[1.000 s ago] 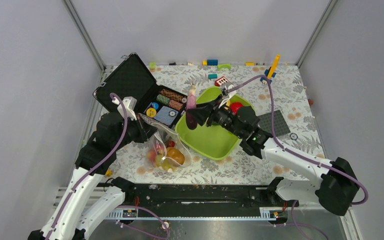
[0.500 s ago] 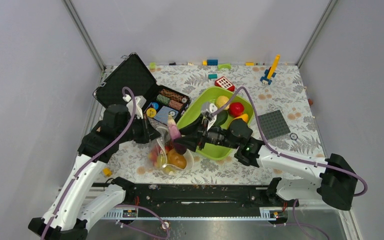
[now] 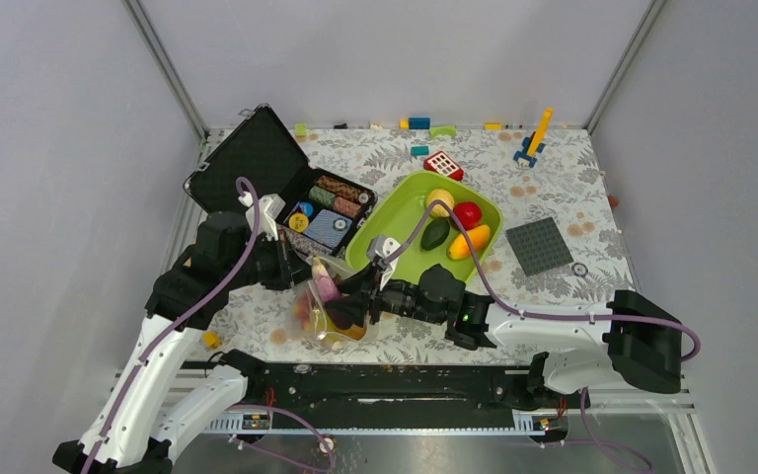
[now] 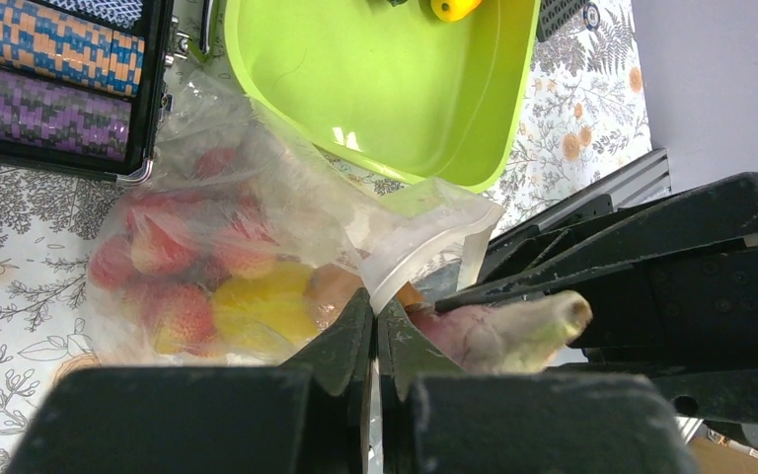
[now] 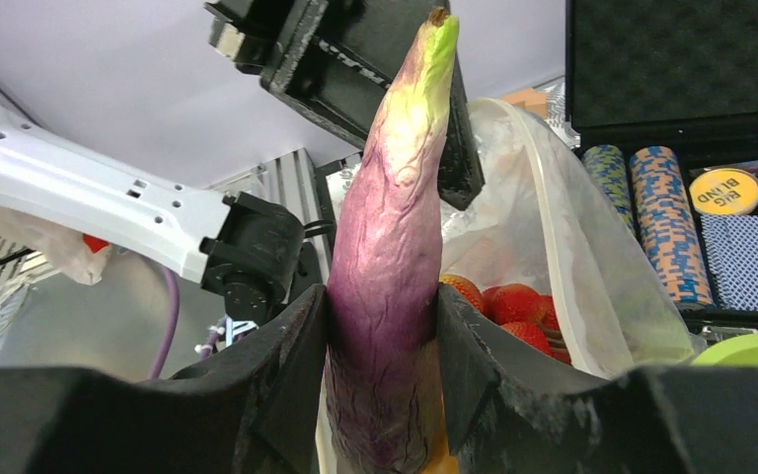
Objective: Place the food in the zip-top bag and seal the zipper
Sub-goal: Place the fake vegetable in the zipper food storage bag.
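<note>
While the zip-top bag (image 4: 207,237) slumps on the table (image 3: 572,197), its clear plastic shows red strawberries (image 4: 173,257) and a yellowish fruit (image 4: 262,311) packed inside, with the mouth edge lifted. The left gripper (image 4: 374,308) has its jaws pressed together on that mouth edge. The right gripper (image 5: 385,331), jaws partly spread, clamps the purple eggplant (image 5: 387,267) at the bag's opening, green stem end pointing up beside the left fingers. Room is tight here. The chip case (image 3: 257,158) sits just behind the bag, the lime-green tray (image 3: 395,272) touches its side, and the table's near edge is close. Open tablecloth lies right of the tray.
</note>
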You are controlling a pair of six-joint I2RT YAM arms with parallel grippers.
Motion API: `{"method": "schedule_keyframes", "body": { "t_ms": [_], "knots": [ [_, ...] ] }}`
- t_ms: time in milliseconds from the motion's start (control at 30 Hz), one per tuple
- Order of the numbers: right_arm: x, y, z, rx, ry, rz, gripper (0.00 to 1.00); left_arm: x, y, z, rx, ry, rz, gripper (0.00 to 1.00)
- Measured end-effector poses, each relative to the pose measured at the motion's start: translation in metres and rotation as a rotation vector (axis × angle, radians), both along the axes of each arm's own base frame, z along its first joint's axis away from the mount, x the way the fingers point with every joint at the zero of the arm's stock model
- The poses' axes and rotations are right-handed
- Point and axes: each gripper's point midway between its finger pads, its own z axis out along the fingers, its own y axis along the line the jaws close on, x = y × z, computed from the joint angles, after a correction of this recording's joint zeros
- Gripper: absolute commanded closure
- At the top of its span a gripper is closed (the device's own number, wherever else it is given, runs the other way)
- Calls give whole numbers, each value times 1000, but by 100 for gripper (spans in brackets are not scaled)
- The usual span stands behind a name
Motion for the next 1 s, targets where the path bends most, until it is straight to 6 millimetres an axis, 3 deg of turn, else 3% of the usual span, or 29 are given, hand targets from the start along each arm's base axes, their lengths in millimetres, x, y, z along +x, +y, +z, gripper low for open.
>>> {"method": "schedule_keyframes", "body": {
  "t_ms": [400,533,733,1000],
  "knots": [
    [14,2,-18,-34,32,-137,90,1,9,6,31,-9,46,100],
    [30,-2,-23,-16,105,-256,89,1,9,6,33,-6,46,100],
    [58,-4,-17,93,203,-432,89,1,9,6,27,-1,50,100],
    [61,17,6,239,274,-420,84,1,8,6,18,8,59,100]
  ]
}}
